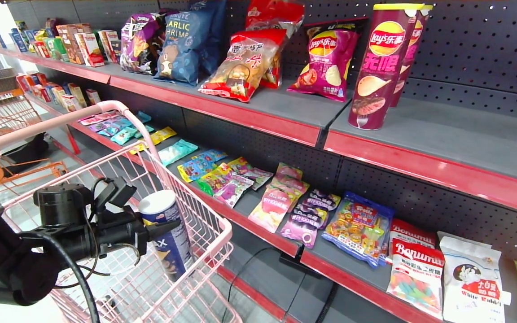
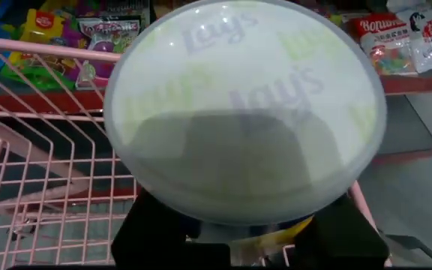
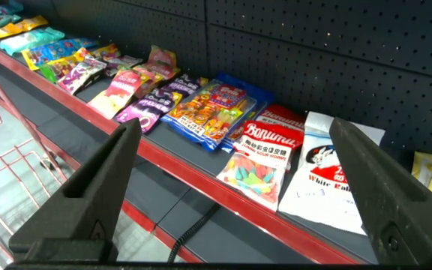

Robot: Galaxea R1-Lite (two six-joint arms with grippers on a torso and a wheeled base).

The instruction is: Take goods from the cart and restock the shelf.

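Head view over cart [image 1: 38, 128] and shelf [image 1: 352, 280], left wrist close above can [image 2: 246, 112], right wrist facing same shelf

Head view: left arm [image 1: 11, 264] sits low on the robot's left, forearm about level, wrist [image 1: 61, 208] bent so the tool points toward the robot's right. The left gripper [image 1: 168, 225] is clamped on the can [image 1: 175, 253] just below its lid, and one finger [image 1: 164, 225] lies across its front. Right wrist view: right gripper [image 3: 235, 210] has both fingers [image 3: 88, 199] spread wide with nothing between them, aimed forward and slightly down.
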